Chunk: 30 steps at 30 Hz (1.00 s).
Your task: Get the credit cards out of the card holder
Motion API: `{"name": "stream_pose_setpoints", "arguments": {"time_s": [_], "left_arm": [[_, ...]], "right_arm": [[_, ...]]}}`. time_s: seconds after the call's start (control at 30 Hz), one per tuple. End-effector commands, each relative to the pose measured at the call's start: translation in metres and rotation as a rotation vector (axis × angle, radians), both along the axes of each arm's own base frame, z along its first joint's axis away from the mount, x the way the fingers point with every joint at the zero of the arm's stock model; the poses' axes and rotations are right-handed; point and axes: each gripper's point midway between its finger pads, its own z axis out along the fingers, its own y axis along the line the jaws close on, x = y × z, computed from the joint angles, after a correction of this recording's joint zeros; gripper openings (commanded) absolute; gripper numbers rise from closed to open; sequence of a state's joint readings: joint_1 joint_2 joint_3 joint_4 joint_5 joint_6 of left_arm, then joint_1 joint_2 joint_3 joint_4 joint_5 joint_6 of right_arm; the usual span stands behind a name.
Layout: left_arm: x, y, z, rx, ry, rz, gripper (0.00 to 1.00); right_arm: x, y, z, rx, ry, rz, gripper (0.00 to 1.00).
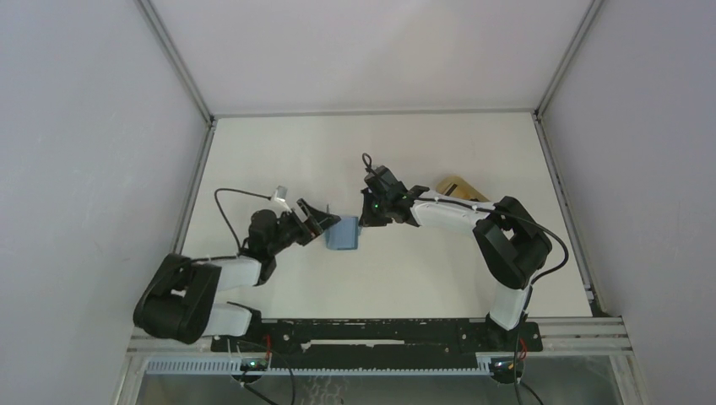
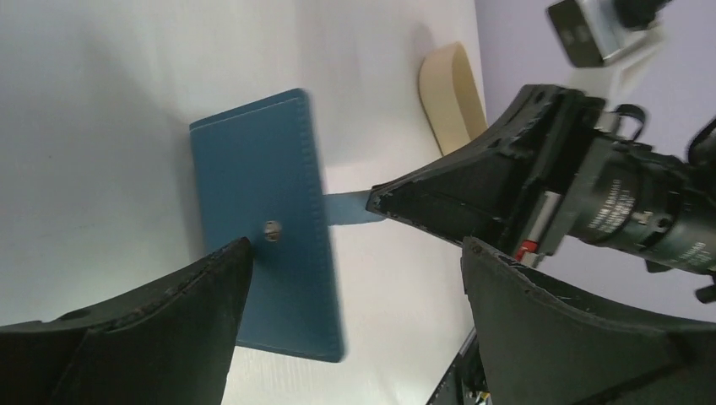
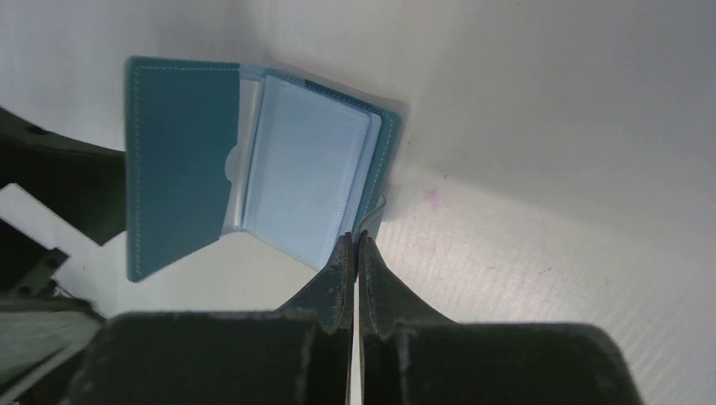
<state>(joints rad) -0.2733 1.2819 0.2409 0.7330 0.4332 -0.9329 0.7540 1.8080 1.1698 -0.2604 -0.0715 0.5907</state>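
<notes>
Centrally, the white bench [image 1: 380, 152] fills the overhead view. The left arm [image 1: 211, 278] reaches from the lower left toward mid-frame. The left jaws stand spread wide. In the left wrist view one finger [image 2: 169, 321] overlaps the lower corner of the card holder [image 2: 262, 202], and the other sits at lower right, clear of it. The right arm [image 1: 473, 219] curves in from the lower right. The right jaws are pressed together, pinching the snap tab [image 2: 346, 207] of the card holder, which sits at mid-frame between both arms.

In the right wrist view the card holder is open, with a teal flap [image 3: 181, 160] at upper left and clear sleeves [image 3: 308, 186] beside it. Whether cards sit in the sleeves cannot be told. One tan hollow container lies on the bench at upper right, behind the right arm and well apart from the card holder. A metal stud [image 2: 270, 226] marks the holder's outer face.
</notes>
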Motion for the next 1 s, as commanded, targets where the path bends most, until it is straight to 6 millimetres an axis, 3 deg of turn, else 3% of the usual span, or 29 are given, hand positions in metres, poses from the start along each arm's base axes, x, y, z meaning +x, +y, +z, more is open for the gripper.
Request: {"name": "stream_pose_setpoints", "arguments": {"time_s": [0.0,0.23,0.6,0.83,0.97], "left_arm": [[0.007,-0.019,0.005,-0.101,-0.010,-0.003,0.96],[0.008,-0.035,0.014,-0.239,-0.007,-0.015,1.00],[0.011,-0.040,0.049,-0.311,-0.075,-0.006,1.00],[0.004,-0.051,0.040,-0.268,-0.041,-0.015,1.00],[-0.005,-0.058,0.025,-0.238,0.004,-0.025,1.00]], "right_arm": [[0.004,0.007,0.019,0.050,-0.044,0.006,0.00],[0.003,0.006,0.016,0.056,-0.038,0.004,0.00],[0.003,0.006,0.013,0.067,-0.027,0.006,0.00],[0.003,0.005,0.012,0.068,-0.021,0.005,0.00],[0.004,0.001,0.014,0.071,-0.024,-0.006,0.00]]}}
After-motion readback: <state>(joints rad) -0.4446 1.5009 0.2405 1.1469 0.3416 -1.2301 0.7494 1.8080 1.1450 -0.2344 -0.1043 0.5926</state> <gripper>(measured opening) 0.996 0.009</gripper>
